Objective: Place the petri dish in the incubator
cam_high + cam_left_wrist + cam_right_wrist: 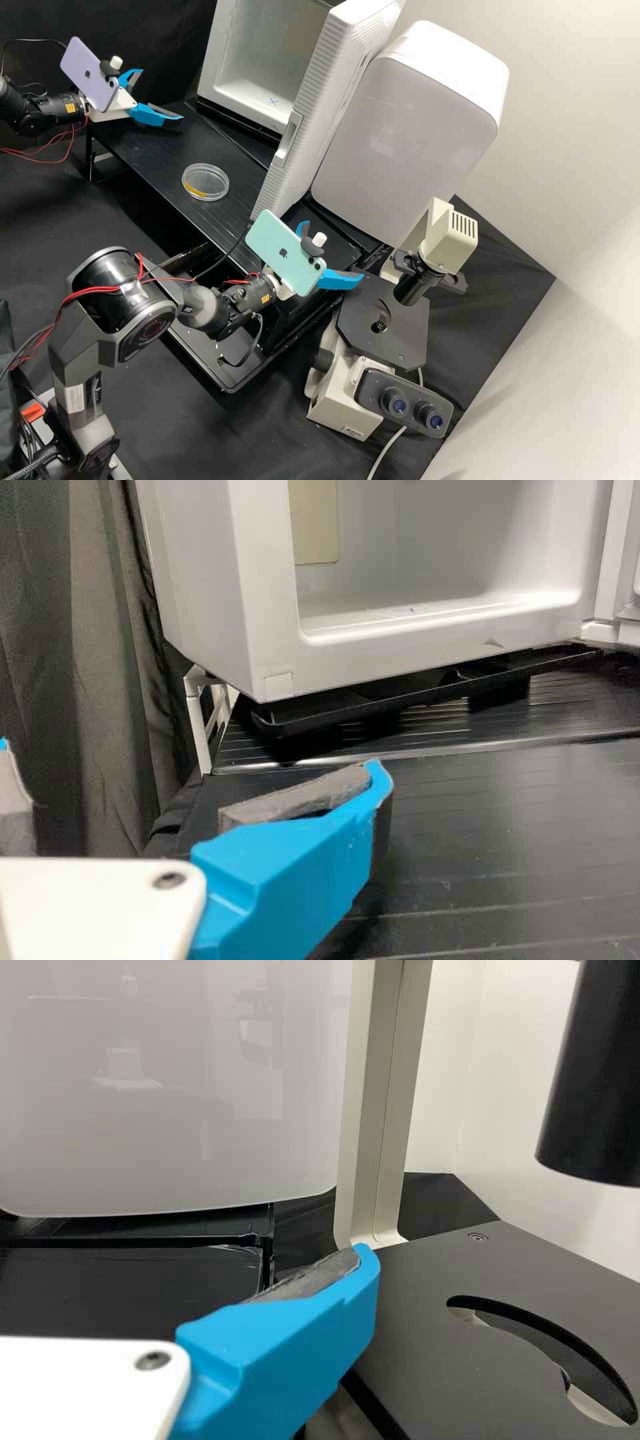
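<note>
Looking down in the high view, we see the petri dish [205,181] lying on the black desk [153,160] before the open incubator [267,60], between 2 arms. The left pincer [159,95] and right pincer [332,252] both stand spread apart, well clear of it. The left wrist view shows 1 blue finger [300,860] over the desk near the incubator. The right wrist view shows 1 blue finger [290,1340] beside a microscope stage [480,1340].
</note>
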Robot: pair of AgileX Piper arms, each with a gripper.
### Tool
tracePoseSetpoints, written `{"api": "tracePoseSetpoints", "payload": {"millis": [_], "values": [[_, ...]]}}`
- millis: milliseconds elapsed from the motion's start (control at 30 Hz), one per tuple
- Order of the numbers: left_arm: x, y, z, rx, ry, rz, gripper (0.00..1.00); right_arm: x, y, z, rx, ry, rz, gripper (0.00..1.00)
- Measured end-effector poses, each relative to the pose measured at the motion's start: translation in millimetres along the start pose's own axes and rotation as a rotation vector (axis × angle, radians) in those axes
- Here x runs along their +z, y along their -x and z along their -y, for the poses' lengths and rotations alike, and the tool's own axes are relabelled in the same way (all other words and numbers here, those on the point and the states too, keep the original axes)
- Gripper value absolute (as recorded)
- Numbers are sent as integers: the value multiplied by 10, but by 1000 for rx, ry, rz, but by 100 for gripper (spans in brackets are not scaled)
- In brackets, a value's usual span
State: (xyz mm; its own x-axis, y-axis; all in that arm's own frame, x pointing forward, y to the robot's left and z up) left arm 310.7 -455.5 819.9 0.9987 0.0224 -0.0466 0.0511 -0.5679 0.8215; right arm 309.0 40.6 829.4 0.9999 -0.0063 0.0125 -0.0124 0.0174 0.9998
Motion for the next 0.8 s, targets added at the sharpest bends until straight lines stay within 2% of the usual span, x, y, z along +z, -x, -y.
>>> {"api": "tracePoseSetpoints", "payload": {"millis": [567,667,800], "values": [[3,0,1,-1,-3,3,100,0,0,0,0,0,0,100],[42,25,-33,7,9,24,100,0,0,0,0,0,0,100],[233,155,-115,31,19,98,100,0,0,0,0,0,0,100]]}}
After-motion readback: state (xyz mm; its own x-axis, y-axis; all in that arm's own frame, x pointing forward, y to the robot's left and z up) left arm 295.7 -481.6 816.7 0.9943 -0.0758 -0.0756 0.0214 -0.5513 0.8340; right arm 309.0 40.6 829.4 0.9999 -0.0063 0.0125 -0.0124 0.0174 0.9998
